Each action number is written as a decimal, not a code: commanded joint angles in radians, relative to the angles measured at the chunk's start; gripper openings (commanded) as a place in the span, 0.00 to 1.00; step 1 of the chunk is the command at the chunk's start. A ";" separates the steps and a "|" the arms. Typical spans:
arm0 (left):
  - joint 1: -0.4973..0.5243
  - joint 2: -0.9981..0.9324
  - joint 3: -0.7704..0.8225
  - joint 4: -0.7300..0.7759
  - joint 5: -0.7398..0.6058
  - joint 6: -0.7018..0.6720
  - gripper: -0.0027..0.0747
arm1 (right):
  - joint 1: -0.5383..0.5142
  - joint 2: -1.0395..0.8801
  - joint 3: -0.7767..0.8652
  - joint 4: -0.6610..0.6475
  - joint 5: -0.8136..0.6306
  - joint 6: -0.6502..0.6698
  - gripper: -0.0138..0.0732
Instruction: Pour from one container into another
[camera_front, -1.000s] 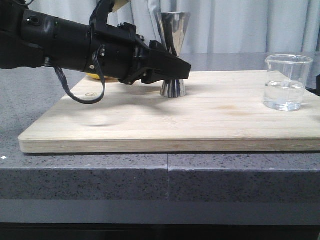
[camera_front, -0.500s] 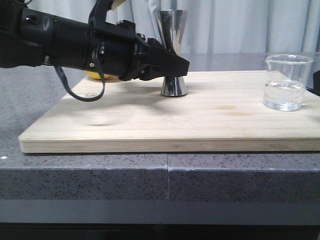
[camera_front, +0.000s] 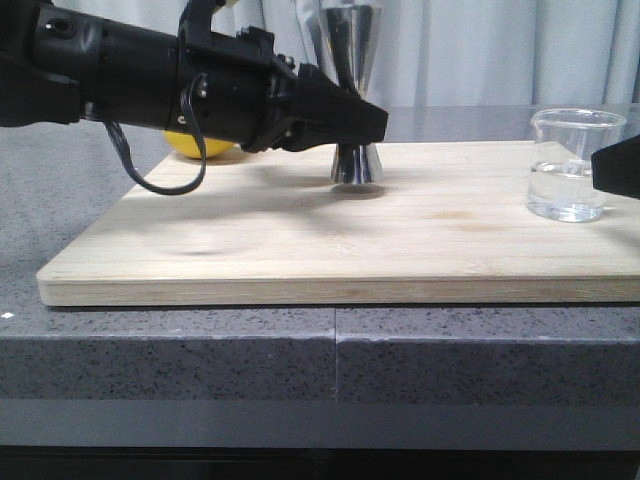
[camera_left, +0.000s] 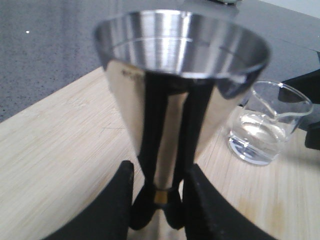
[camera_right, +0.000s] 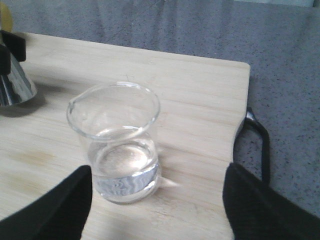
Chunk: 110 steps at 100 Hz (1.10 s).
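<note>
Since the frame a second back, my left gripper (camera_front: 375, 122) has slid a little further right and up along the board, and the tall polished steel hourglass jigger (camera_front: 352, 90) has gone with it: its base now sits slightly right of where it was and looks to be just clear of the wood, though I cannot be sure of a gap from the front view. A dark tip of my right gripper (camera_front: 618, 170) has also come further into the front view at the right edge, where less of it showed before.

In the left wrist view the black fingers (camera_left: 121, 200) sit on either side of the jigger's (camera_left: 175, 100) narrow waist, by the thin gold band (camera_left: 161, 196), closed against it. The cup stands upright.

The small clear glass beaker (camera_front: 576, 163) with its pour lip stands upright near the right end of the pale wooden cutting board (camera_front: 300, 240), well apart from the jigger, with clear liquid filling its lower part. In the right wrist view my right gripper's (camera_right: 155, 205) fingers are spread wide, one on each side of the beaker (camera_right: 119, 141), neither touching the glass.

A yellow rounded object (camera_front: 197, 146) lies behind my left arm at the far left of the board. The board rests on a grey speckled stone counter (camera_front: 330, 350).
</note>
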 joint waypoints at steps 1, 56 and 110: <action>0.002 -0.069 -0.026 -0.042 -0.077 -0.018 0.01 | 0.004 0.002 -0.024 -0.020 -0.105 0.000 0.73; 0.002 -0.070 -0.032 -0.038 -0.113 -0.025 0.01 | 0.004 0.146 -0.024 -0.086 -0.315 0.041 0.73; 0.002 -0.070 -0.032 -0.021 -0.113 -0.026 0.01 | 0.004 0.282 -0.038 -0.086 -0.458 0.041 0.73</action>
